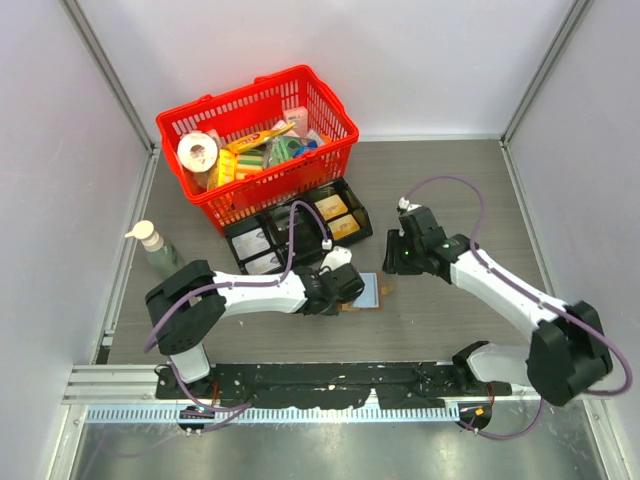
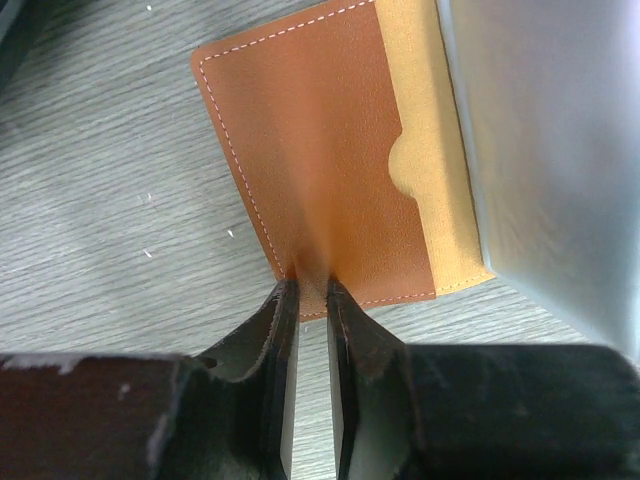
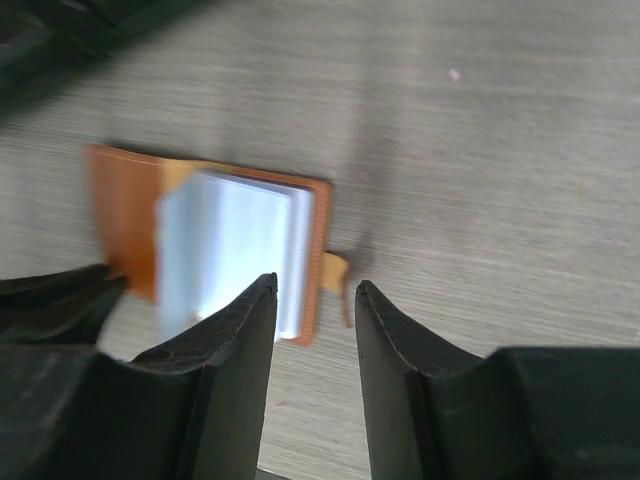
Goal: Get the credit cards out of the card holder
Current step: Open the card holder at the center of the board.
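The card holder [image 1: 368, 291] lies open on the table between the arms, brown with tan edges. My left gripper [image 2: 311, 286] is shut on the near edge of its brown leather flap [image 2: 320, 150]; in the top view this gripper [image 1: 350, 293] is at the holder's left side. Pale blue plastic sleeves [image 3: 230, 250] lie stacked on the holder's other half, and one also shows in the left wrist view [image 2: 560, 150]. My right gripper [image 3: 315, 290] is open and empty, just above the sleeves' right edge and a small tan tab [image 3: 336, 270]. In the top view it [image 1: 393, 262] hovers right of the holder.
A red basket [image 1: 330, 108] full of groceries stands at the back. A black divided tray [image 1: 362, 222] with cards lies just behind the holder. A pump bottle [image 1: 158, 250] stands at the left. Walls close in on both sides.
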{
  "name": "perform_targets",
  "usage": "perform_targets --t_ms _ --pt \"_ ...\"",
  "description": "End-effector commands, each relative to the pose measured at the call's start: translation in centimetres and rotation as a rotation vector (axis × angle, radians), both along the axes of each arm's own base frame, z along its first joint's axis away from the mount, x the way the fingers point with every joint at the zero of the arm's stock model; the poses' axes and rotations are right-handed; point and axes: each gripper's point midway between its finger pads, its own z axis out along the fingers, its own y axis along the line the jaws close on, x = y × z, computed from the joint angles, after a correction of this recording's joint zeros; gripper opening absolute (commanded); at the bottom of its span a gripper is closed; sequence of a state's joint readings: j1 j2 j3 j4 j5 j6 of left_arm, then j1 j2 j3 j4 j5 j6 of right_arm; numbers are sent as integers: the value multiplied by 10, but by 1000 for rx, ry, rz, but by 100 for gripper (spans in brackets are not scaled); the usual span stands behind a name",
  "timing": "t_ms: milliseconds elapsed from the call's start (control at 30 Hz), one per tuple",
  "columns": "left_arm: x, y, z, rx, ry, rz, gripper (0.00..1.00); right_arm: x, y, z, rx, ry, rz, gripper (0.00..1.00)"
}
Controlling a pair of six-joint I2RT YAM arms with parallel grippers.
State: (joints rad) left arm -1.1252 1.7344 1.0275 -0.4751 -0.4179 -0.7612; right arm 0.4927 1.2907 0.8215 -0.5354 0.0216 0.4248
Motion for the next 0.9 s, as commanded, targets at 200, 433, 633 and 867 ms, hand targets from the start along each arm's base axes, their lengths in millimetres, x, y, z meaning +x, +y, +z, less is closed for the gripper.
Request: perform_targets --t_ms 200,433,633,867 --pt "-11 -11 -3 -144 96 56 19 4 41 48 307 -167 48 39" --pt "-11 -9 -5 -167 106 73 18 -3 48 7 322 -61 38 38" --pt "-11 -7 -9 -172 122 82 18 -6 49 -18 313 -5 30 38" --pt "-10 -7 -9 -180 123 81 18 -9 47 -32 301 17 20 38"
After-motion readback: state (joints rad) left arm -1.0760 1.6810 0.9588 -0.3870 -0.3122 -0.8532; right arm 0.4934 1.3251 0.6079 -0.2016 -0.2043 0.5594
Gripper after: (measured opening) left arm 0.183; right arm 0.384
